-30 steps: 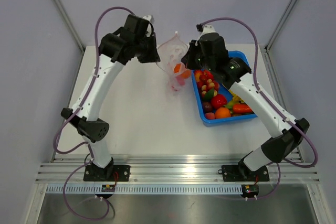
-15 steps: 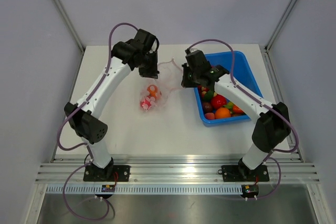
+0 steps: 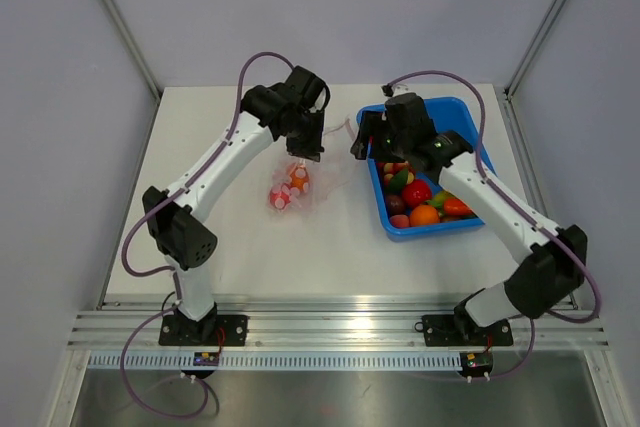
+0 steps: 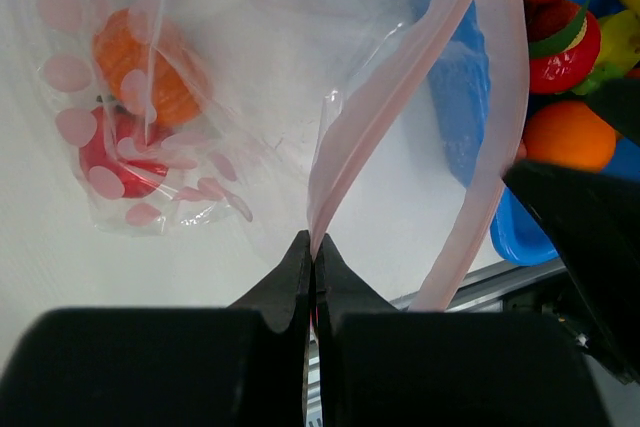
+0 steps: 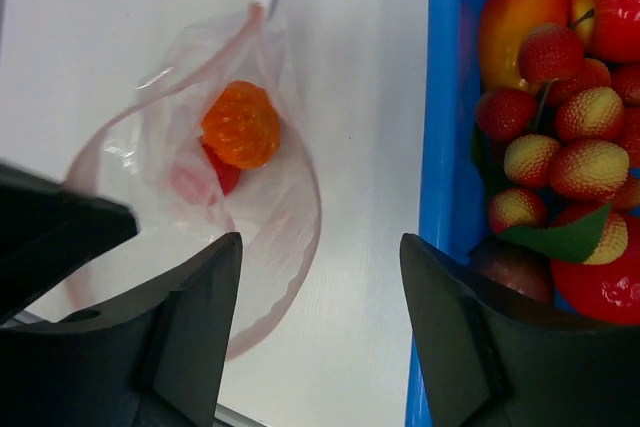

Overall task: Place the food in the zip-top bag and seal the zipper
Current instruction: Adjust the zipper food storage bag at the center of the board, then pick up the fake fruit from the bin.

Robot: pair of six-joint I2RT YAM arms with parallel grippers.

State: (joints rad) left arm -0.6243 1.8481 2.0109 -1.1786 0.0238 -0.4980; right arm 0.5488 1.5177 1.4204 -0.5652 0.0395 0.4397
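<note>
The zip-top bag [image 3: 305, 185] lies on the table between the arms, its mouth gaping toward the tray. An orange fruit [image 5: 240, 125] and a red piece [image 4: 112, 147] of food sit inside it. My left gripper [image 4: 313, 247] is shut on the pink zipper [image 4: 395, 97] strip at the bag's mouth, and in the top view the left gripper [image 3: 312, 147] sits over the bag's far edge. My right gripper [image 5: 320, 272] is open with nothing between its fingers, over bare table between the bag's mouth and the tray. From above, the right gripper [image 3: 361, 143] is at the tray's left corner.
The blue tray [image 3: 470, 142] stands right of the bag, holding more food [image 5: 560, 137]: lychees, an apple, a mango, a red pepper and an orange. Its left wall [image 5: 441, 147] runs close beside my right fingers. The metal rail [image 3: 340, 327] marks the near table edge.
The right gripper has opened and let go of the bag's mouth, shifting right toward the tray. The left arm has carried its edge of the bag rightward; the bag has sunk onto the table.
</note>
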